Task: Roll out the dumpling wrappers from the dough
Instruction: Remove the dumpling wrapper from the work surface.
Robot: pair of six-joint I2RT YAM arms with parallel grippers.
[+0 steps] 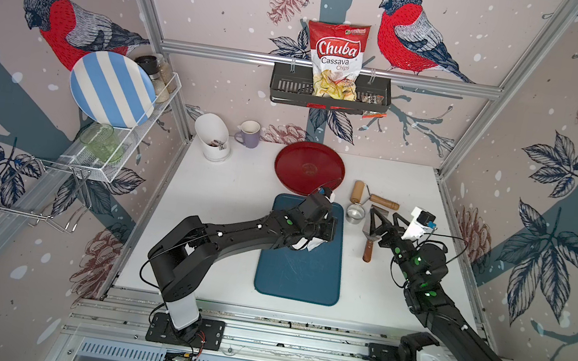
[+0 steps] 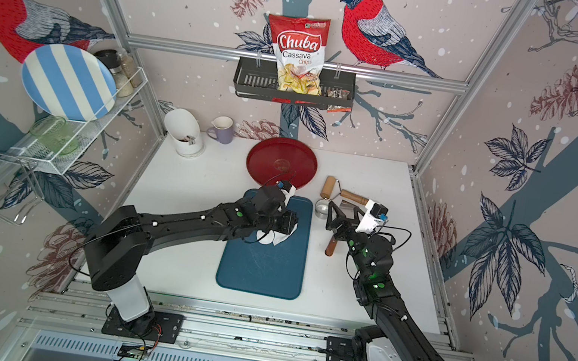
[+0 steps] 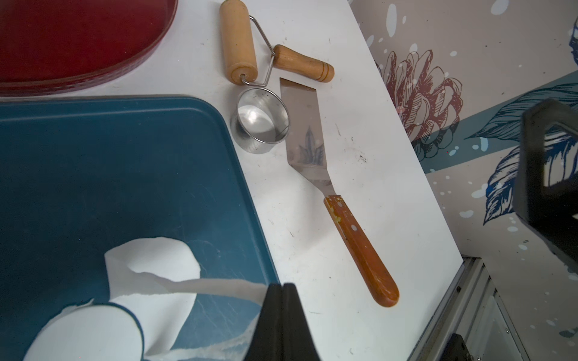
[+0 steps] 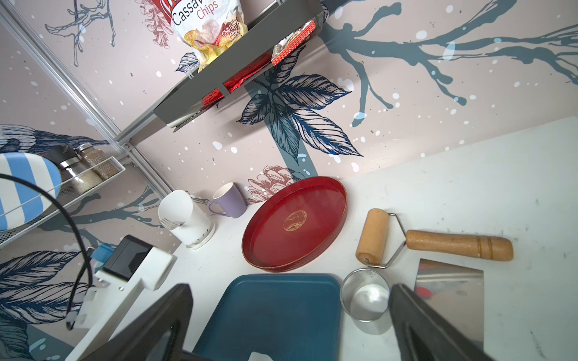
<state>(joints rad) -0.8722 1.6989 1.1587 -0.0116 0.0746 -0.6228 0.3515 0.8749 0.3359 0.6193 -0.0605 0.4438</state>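
Note:
A round white dumpling wrapper lies flat on the blue board. Beside it the dough is a thin ragged sheet with a hole cut out of it, partly lifted off the board. My left gripper is shut on a strip of that dough at the board's right edge. In both top views the gripper is over the board's far right part, with white dough hanging under it. My right gripper hovers open and empty, right of the board near the steel ring.
Right of the board lie the wooden roller, the steel ring and a metal spatula with a wooden handle. A red tray sits behind the board. A white holder and a purple mug stand at the back left.

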